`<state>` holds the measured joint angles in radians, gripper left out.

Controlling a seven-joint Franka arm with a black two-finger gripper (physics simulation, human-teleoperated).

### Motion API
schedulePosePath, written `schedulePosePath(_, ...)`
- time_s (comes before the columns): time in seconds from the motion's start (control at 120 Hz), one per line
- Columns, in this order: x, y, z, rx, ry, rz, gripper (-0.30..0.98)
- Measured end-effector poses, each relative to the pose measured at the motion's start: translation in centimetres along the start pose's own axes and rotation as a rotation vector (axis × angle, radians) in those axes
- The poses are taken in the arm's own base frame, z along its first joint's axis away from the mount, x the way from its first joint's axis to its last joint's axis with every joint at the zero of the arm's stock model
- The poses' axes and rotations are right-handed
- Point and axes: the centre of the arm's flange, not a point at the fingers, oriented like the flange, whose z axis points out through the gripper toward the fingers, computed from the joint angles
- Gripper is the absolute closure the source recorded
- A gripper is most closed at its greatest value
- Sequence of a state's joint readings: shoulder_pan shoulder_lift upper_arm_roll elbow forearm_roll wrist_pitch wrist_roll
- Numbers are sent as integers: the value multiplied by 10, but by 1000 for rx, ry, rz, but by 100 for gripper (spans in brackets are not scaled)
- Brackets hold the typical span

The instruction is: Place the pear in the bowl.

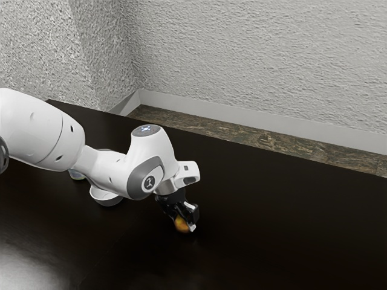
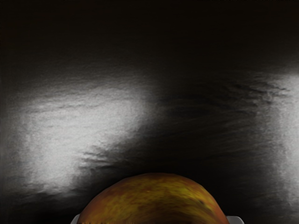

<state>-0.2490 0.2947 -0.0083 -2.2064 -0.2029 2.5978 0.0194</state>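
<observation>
Exterior view: the tool (image 1: 184,226) is clamped on the pear (image 1: 181,225), clear of the bowl (image 1: 106,200).

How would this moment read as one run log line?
gripper: shut on pear | bowl: on table, partly behind arm | pear: not yet in bowl

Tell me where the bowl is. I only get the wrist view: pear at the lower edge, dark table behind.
Observer: The exterior view has the bowl on the table, off to the exterior view's left of the gripper and the pear.

Operator: Copy. Anything else on that side?

Observer: Yes, a pale item farther toward the exterior view's left than the bowl, partly hidden by the arm. Can't tell what it is.
</observation>
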Motion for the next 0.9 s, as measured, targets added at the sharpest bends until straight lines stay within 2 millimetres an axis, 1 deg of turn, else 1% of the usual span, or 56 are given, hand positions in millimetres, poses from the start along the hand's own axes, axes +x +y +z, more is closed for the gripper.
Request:
schedulePosePath(0.025,0,0,-1,0,2,-1,50)
schedulePosePath(0.108,5,2,-9,3,21,0,50)
schedulePosePath(0.2,12,1,-24,8,51,2,50)
schedulePosePath(0.275,15,-7,-35,17,71,-8,49)
schedulePosePath(0.317,17,-15,-42,24,82,-18,49)
schedulePosePath(0.358,20,-27,-52,33,100,-37,49)
schedulePosePath(0.483,24,-70,-97,65,167,-85,49)
schedulePosePath(0.525,23,-89,-107,76,176,-114,48)
schedulePosePath(0.583,20,-122,-117,93,176,-167,48)
schedulePosePath(0.658,13,-162,-124,112,168,-230,47)
schedulePosePath(0.75,3,-205,-126,131,148,-297,48)
schedulePosePath(0.85,-6,-239,-123,143,126,-353,48)
schedulePosePath(0.9,-7,-250,-119,147,115,-369,48)
